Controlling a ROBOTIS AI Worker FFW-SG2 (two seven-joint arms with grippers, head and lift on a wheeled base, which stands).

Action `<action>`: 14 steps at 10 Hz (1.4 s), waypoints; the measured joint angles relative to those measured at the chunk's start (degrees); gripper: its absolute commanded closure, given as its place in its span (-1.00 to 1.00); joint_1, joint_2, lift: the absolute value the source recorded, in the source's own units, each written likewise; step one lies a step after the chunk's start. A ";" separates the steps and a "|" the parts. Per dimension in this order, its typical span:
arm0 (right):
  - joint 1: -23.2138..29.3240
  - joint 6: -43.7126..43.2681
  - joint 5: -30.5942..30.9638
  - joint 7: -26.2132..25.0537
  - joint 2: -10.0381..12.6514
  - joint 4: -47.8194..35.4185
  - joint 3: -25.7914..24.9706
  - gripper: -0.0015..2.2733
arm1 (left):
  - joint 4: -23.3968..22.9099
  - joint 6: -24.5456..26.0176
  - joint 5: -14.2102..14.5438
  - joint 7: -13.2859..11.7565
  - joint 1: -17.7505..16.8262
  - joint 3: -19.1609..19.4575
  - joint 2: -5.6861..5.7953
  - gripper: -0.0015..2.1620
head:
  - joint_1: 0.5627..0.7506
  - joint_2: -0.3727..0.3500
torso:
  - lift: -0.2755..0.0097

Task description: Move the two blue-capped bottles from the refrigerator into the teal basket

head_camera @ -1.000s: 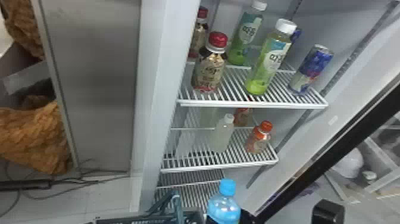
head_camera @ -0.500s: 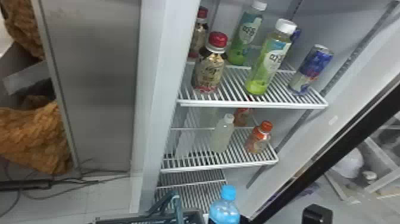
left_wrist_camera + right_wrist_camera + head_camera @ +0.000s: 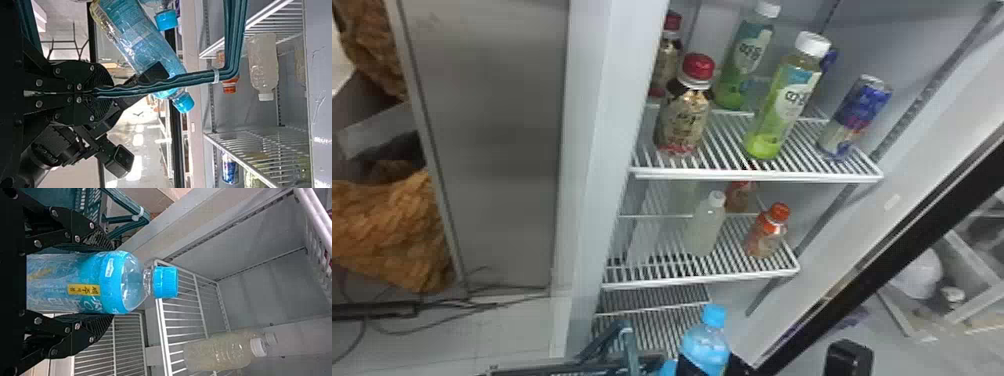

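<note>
Shelves of white wire [image 3: 757,175] and pale floor tiles [image 3: 512,325] back a clear plastic blue-capped bottle [image 3: 714,340], cap up in the right gripper [image 3: 714,365], head view. Left wrist view: the left gripper [image 3: 107,92] clenches the teal basket handle [image 3: 233,43]. Right wrist view: black fingers [image 3: 100,325] squeeze the bottle, long axis along them.

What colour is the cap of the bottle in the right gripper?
Blue, clearest in the right wrist view.

I can't see the low part of the blue-capped bottle [image 3: 706,345] or most of the teal basket [image 3: 631,350]: my head view's bottom edge cuts them off.
</note>
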 measured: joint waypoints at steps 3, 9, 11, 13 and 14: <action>-0.70 0.90 -1.11 0.74 -0.16 1.93 0.41 -0.57 | 0.00 -0.04 -0.05 0.01 0.13 0.01 0.02 0.04 | 0.41 -0.94 | -0.17; -3.73 -3.39 0.29 5.93 -1.13 5.99 0.35 -0.80 | 0.00 -0.08 -0.05 0.00 0.20 0.02 -0.05 0.04 | 0.41 -0.94 | -0.17; -3.24 -12.58 3.13 6.14 -0.93 5.32 0.36 -0.80 | 0.00 -0.08 -0.05 0.01 0.13 -0.06 -0.12 0.04 | 0.41 -0.94 | -0.17; -3.07 -21.14 5.72 6.12 -0.79 5.04 0.42 -0.81 | 0.00 -0.08 -0.13 0.01 0.00 -0.07 -0.21 0.04 | 0.41 -0.94 | -0.17; -3.14 -25.57 6.81 6.04 -0.61 5.21 0.48 -0.81 | 0.00 -0.08 -0.14 0.01 -0.08 -0.10 -0.21 0.04 | 0.41 -0.94 | -0.17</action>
